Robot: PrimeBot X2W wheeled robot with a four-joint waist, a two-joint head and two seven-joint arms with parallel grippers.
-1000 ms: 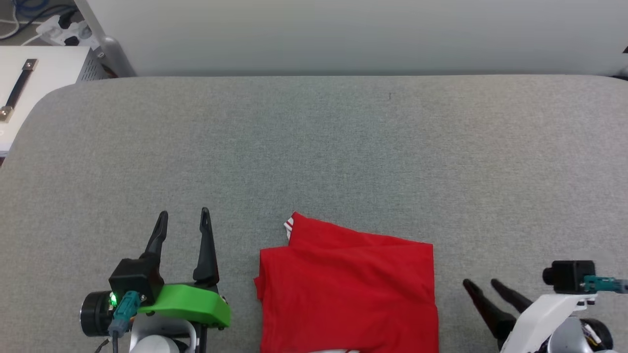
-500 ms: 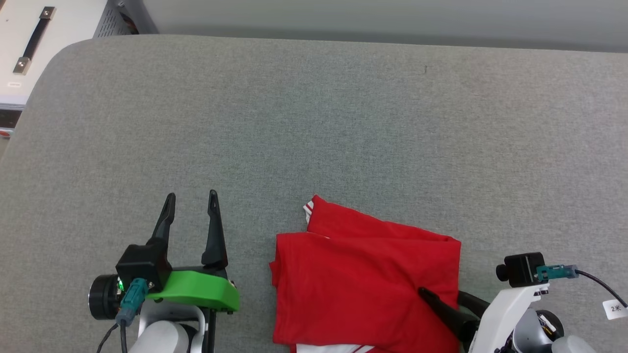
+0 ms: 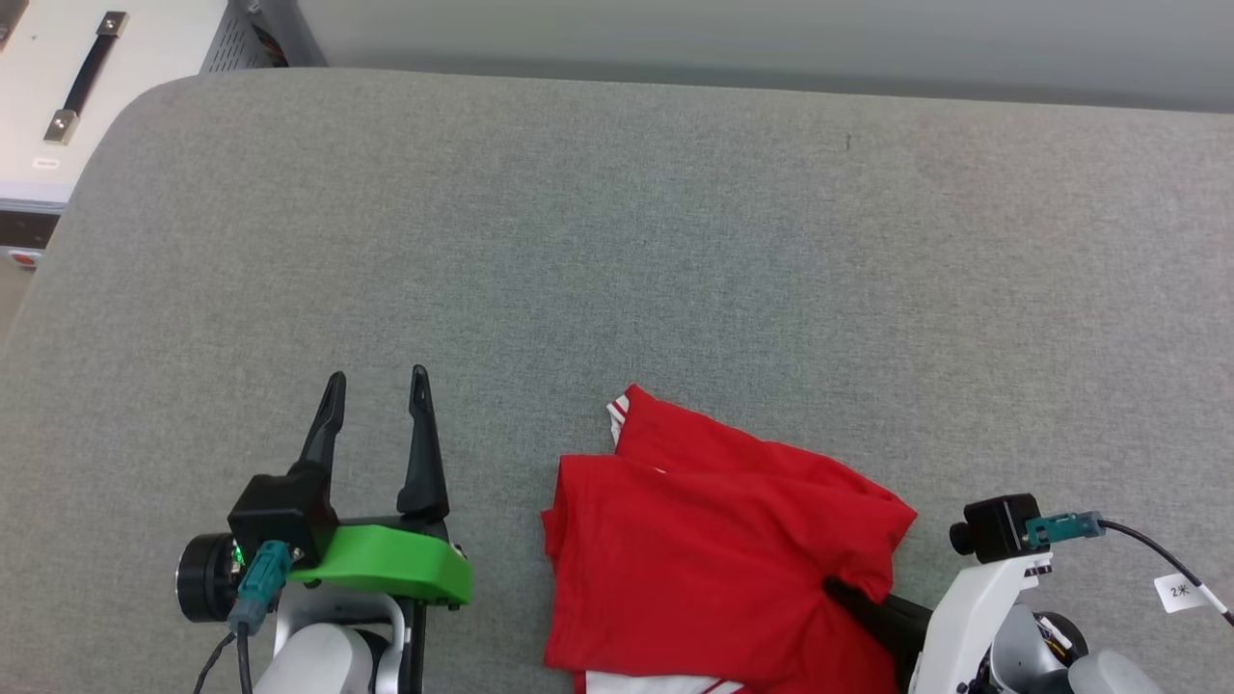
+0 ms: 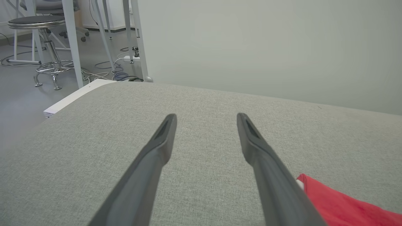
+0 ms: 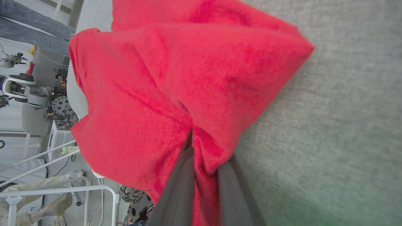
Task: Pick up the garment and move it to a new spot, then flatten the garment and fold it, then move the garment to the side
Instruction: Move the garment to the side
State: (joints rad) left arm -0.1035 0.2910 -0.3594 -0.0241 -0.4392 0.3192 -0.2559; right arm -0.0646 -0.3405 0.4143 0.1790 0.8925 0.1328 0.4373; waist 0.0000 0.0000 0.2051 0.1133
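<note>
At near edge of desk (image 3: 617, 241), centre-right in head view, lies the garment (image 3: 713, 559): rough folded rectangle, plain red side up, striped trim (image 3: 617, 413) peeking at far-left corner, white band (image 3: 656, 686) at near edge. It sits btwn the two claws.

Right claw (image 3: 848, 593): narrow, pinched on a bunch of red cloth at garment's right edge. Cloth puckers twd the tips, and the right wrist view shows fabric wedged btwn both fingers. Can't tell how many layers are caught.

Left claw (image 3: 376, 381): wide, empty, over bare desk left of the garment, not touching it.

Handling (judgement):
- Light, soft, limp knit w/ no stiffness, so it'll drape and sag from any single pinch pt.
- Not fragile and not slippery. Prob drags on the fabric desk top rather than slides, so lift, don't tow.
- Layers are loose, so a one-side grab likely opens the fold or leaves lower layers behind.

Where to grip: at an edge or corner, deep enough to bite through all layers. For flattening, better w/ both claws on two corners of same edge, e.g. shoulders or hem, so it hangs even. The current right-edge pinch is OK for a short move, but expect bunching.
</note>
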